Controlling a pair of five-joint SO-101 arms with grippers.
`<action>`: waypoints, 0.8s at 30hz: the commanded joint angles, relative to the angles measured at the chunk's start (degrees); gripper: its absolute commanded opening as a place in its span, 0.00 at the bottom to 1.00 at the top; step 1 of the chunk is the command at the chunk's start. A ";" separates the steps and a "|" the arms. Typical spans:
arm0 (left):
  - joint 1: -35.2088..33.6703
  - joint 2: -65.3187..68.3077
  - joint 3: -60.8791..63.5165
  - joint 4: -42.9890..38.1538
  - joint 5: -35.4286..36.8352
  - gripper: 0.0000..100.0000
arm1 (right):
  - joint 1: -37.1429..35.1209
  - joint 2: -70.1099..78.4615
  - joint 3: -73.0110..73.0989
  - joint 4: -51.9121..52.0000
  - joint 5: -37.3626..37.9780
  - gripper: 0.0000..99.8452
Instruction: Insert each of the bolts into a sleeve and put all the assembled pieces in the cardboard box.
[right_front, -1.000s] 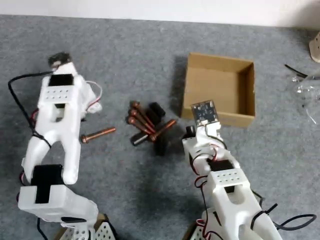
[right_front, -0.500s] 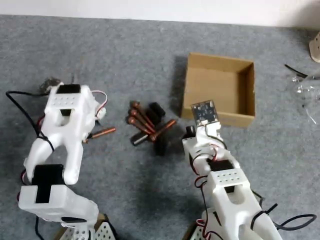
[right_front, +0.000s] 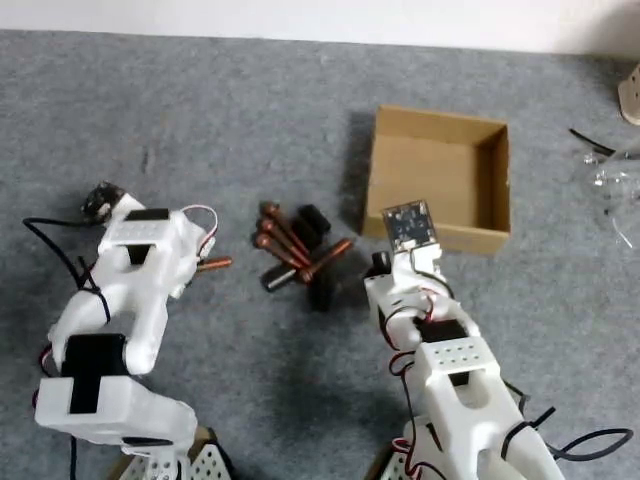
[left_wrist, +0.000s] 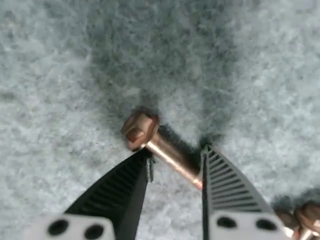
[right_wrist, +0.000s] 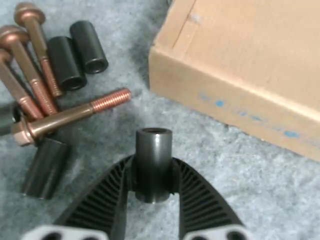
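High view: brown cardboard box (right_front: 432, 178) empty, nothing assembled; my right gripper (right_wrist: 153, 163) clamps a black cylindrical sleeve (right_wrist: 153, 145), left gripper (left_wrist: 176, 151) gapes around a copper bolt (left_wrist: 161, 145).

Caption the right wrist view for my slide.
Right gripper clamps a black sleeve, with loose bolts and the cardboard box nearby.

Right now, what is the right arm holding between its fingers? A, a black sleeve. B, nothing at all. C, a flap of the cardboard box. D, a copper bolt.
A: the right wrist view shows a black sleeve clamped between the right arm's fingers, while the bolts lie loose nearby.
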 joint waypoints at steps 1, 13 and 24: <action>-0.75 -0.13 0.40 -1.23 0.53 0.15 | 0.66 -1.63 -0.31 -2.07 0.62 0.00; -5.58 -0.04 0.48 -1.49 2.02 0.01 | 0.66 -1.63 -0.31 -2.07 0.62 0.00; -4.35 -4.09 -2.51 -1.58 -9.49 0.00 | 0.48 -1.63 -0.13 -2.07 3.78 0.00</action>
